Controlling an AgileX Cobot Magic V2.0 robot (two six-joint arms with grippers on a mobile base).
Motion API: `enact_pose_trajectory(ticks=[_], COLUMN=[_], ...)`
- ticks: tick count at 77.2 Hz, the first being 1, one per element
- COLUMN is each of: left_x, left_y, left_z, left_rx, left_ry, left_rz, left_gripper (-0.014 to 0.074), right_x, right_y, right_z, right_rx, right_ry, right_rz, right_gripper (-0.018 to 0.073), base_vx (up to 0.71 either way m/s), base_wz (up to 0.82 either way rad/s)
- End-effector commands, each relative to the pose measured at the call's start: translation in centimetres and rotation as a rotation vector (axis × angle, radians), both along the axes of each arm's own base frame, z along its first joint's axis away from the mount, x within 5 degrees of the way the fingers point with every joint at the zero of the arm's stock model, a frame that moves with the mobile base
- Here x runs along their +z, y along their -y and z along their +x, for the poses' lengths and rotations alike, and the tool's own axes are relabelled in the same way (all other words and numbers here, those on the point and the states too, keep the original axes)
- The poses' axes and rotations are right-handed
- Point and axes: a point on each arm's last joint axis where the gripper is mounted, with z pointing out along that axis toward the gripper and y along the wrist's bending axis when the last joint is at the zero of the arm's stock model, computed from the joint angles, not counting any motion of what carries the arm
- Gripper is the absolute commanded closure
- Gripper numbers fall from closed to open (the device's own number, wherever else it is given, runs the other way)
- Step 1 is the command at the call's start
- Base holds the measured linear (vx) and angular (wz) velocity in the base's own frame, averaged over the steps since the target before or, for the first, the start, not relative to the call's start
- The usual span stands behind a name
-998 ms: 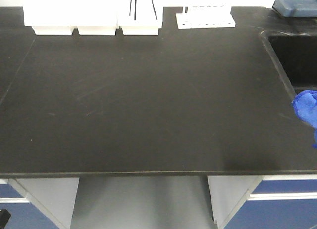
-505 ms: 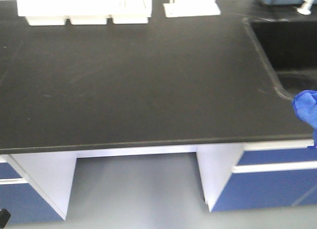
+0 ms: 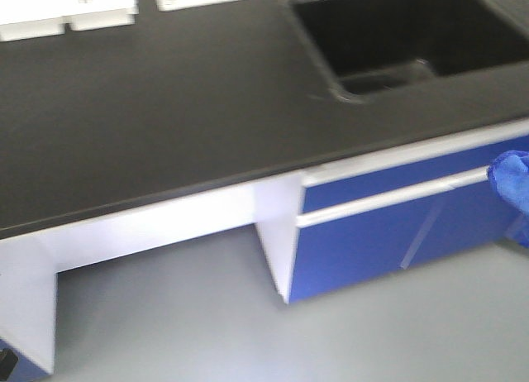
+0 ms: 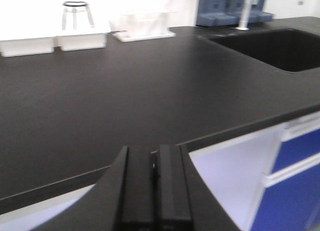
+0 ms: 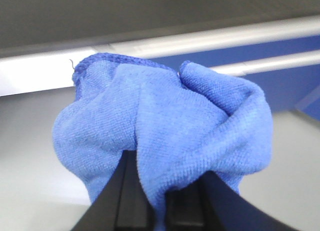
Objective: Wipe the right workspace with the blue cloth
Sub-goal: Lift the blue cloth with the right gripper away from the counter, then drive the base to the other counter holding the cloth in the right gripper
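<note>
The blue cloth (image 5: 165, 121) is bunched up in my right gripper (image 5: 160, 191), whose jaws are shut on it. In the front view the blue cloth (image 3: 512, 183) shows at the right edge, in front of the blue drawer front and below the counter's level. My left gripper (image 4: 155, 156) is shut and empty, held just off the front edge of the black countertop (image 4: 125, 91). The countertop (image 3: 165, 109) fills the upper part of the front view, tilted.
A black sink basin (image 3: 397, 35) is set in the counter at the right, with a tap (image 4: 244, 11) behind it. White trays (image 3: 50, 14) and a white rack (image 4: 142, 26) stand along the back. Blue drawers (image 3: 397, 225) with a white handle sit under the sink. Grey floor (image 3: 248, 332) lies below.
The front view has swung right and backed away: the counter has slid up and left, the sink has come fully into view, and more of the drawers and floor now shows. The cloth keeps its place in the frame.
</note>
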Motion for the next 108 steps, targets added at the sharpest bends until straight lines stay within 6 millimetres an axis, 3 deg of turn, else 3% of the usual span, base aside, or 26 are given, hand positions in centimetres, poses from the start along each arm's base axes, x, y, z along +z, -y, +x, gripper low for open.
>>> enact_pose_trajectory(ticks=[1,108], left_x=[1.54,1.52], left_y=[-0.04,-0.04], left_z=[0.01,0.01], left_rx=[0.002,0.002], left_ry=[0.100,0.099], left_rz=[-0.016,-0.016], left_gripper=[0.0603,0.0603], right_x=[1.26,1.21], right_y=[0.04,0.03], right_z=[0.35,0.31], right_rx=[-0.005,-0.005], right_ry=[0.096,0.088], right_rz=[-0.002,-0.001], right_gripper=[0.0564,0.0564], base_vx=[-0.22,-0.18], base_wz=[-0.61,-0.64])
